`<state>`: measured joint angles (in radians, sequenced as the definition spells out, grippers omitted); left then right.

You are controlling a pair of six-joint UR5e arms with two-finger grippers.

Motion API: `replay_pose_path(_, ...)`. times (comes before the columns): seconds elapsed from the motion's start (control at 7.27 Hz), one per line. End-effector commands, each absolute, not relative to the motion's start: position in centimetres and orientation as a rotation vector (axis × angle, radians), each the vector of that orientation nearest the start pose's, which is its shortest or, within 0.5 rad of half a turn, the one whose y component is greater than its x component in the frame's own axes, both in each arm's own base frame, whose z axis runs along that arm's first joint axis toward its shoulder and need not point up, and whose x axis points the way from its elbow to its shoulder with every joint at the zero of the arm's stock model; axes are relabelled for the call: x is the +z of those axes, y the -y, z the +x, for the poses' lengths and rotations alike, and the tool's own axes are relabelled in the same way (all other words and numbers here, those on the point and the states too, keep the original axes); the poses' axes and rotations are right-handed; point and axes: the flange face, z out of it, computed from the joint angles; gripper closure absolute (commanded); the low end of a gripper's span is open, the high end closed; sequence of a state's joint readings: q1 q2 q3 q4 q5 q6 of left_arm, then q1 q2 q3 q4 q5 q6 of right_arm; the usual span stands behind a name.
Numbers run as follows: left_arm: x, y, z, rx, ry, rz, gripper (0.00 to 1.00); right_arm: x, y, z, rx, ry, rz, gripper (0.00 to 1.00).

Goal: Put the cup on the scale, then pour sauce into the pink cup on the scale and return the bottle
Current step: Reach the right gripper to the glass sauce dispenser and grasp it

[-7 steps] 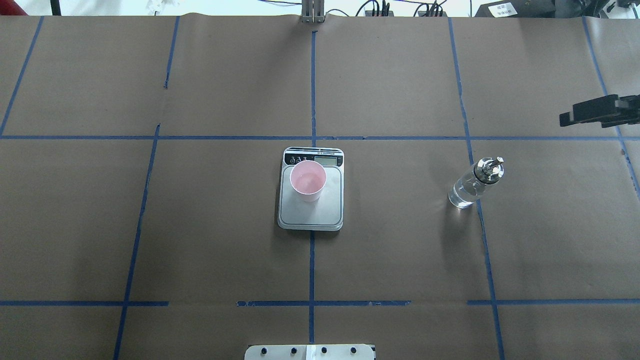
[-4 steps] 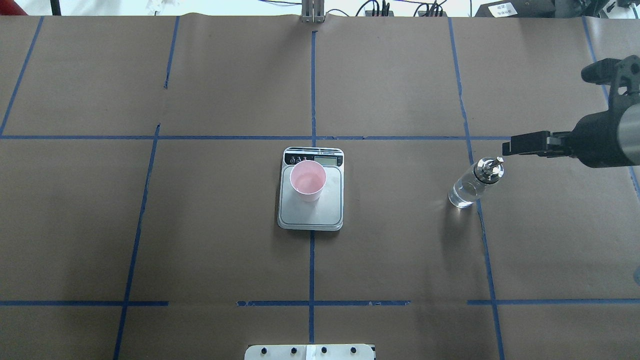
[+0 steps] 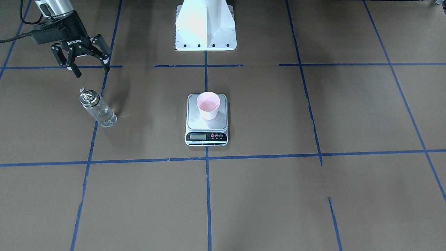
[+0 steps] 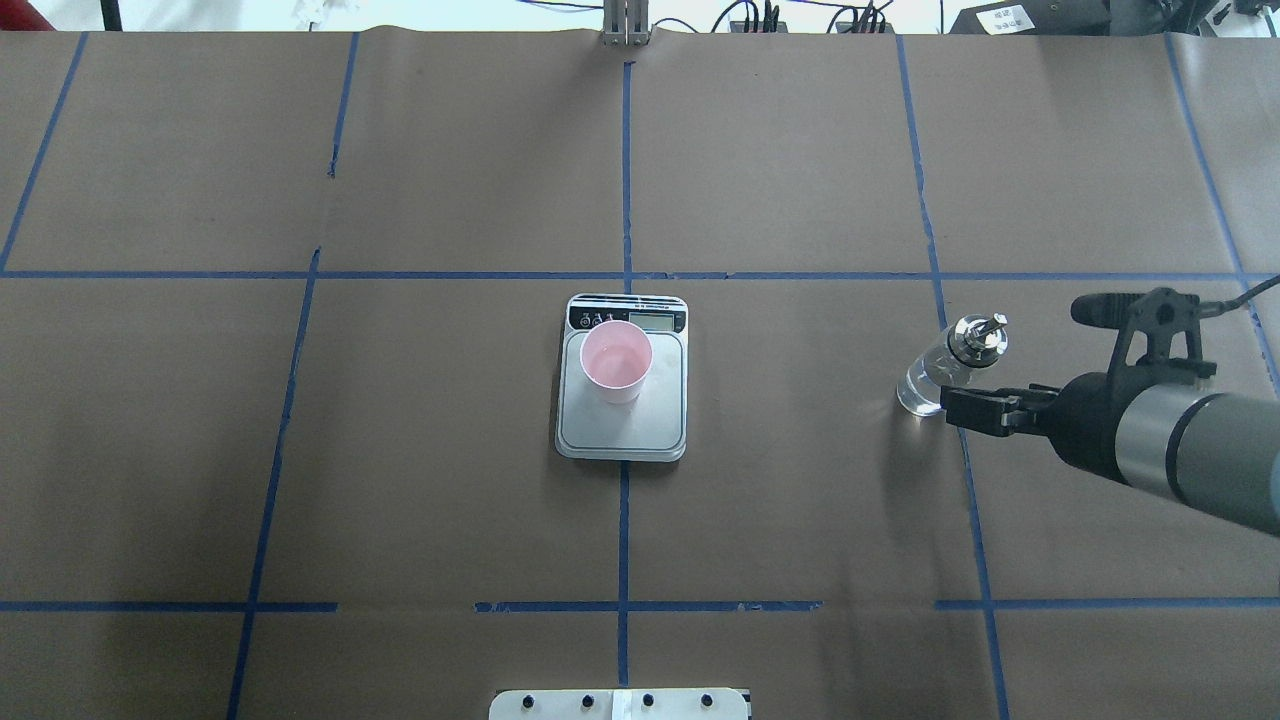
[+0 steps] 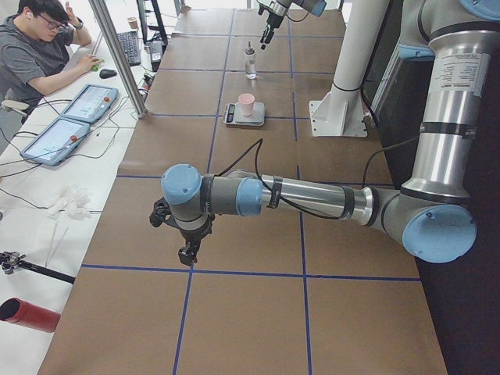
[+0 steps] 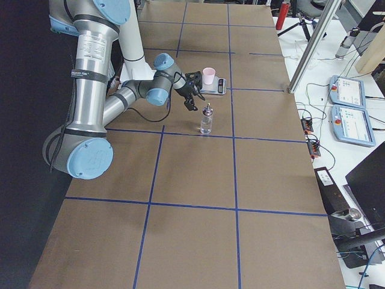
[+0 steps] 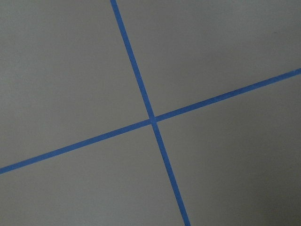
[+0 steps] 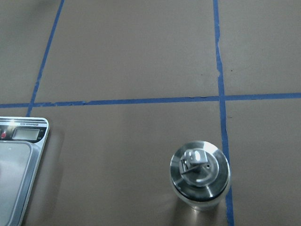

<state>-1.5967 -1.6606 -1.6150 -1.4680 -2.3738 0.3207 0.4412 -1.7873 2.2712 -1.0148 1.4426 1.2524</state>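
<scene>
Brown paper (image 3: pixel 278 195) spans the frame; at its middle the pink cup (image 3: pixel 208 104) stands on the scale (image 3: pixel 195 120). Upper left in the front-facing view, the right gripper (image 3: pixel 92 71) hangs wide open and empty near the upright bottle (image 3: pixel 98 111). Whether the left gripper (image 5: pixel 187 254) is open cannot be told.

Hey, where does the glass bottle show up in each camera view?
Front-facing: bottle left of centre.
Overhead: bottle right of centre.
Exterior left: bottle far, near top.
Exterior right: bottle just above centre.
Left wrist: not in it.
Right wrist: bottle lower right.
Shared landmark: the scale, absent from left wrist only.
</scene>
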Motion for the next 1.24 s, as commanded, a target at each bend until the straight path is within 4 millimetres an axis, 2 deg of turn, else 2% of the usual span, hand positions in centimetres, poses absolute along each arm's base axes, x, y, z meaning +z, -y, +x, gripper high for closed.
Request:
replay_pose_path(0.0,59.6,52.7,-7.4,0.292,-0.815,0.176,0.00,39.7,26.8,-33.6,0.197,0.839,0.639,0.00)
replay_pose_path(0.28,59.5,52.6,-7.3,0.292,-0.830,0.181,0.00,47.2,27.1,-36.1,0.226,0.883,0.727,0.00)
replay_pose_path(0.41,59.5,52.6,-7.3,0.293,-0.829,0.182,0.00,48.2,27.5,-37.1,0.232,0.889,0.747,0.00)
replay_pose_path(0.83,59.4,52.6,-7.3,0.294,-0.829,0.185,0.00,48.1,27.9,-37.8,0.225,0.863,0.799,0.00)
replay_pose_path(1.1,59.4,52.6,-7.3,0.294,-0.829,0.185,0.00,47.4,29.3,-40.3,0.199,0.819,0.893,0.00)
